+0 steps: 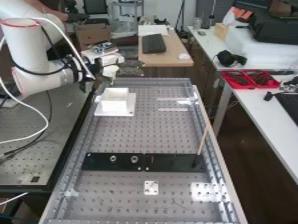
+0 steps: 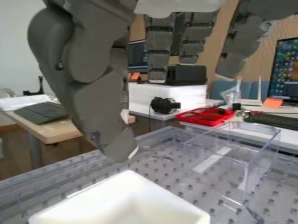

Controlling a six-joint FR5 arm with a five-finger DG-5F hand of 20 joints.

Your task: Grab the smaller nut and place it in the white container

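Dark fingers of the hand (image 1: 130, 64) are over the far end of the perforated bench, just beyond the white container (image 1: 115, 101), which stands on a white base plate. In the wrist view, the thumb and fingers of the hand (image 2: 100, 85) hang straight and relaxed, spread apart with nothing held between them. Below the thumb's tip is the white container (image 2: 126, 192), its rim and part of its inside showing. On the black bar (image 1: 174, 162) stand the larger nut (image 1: 113, 158) and the bearing (image 1: 134, 159).
A clear plastic box (image 2: 243, 150) stands beside the white container. A thin wooden stick (image 1: 203, 137) leans up from the bar's right end. A small white plate (image 1: 151, 188) lies in front of the bar. Red trays (image 1: 249, 79) sit on the side table.
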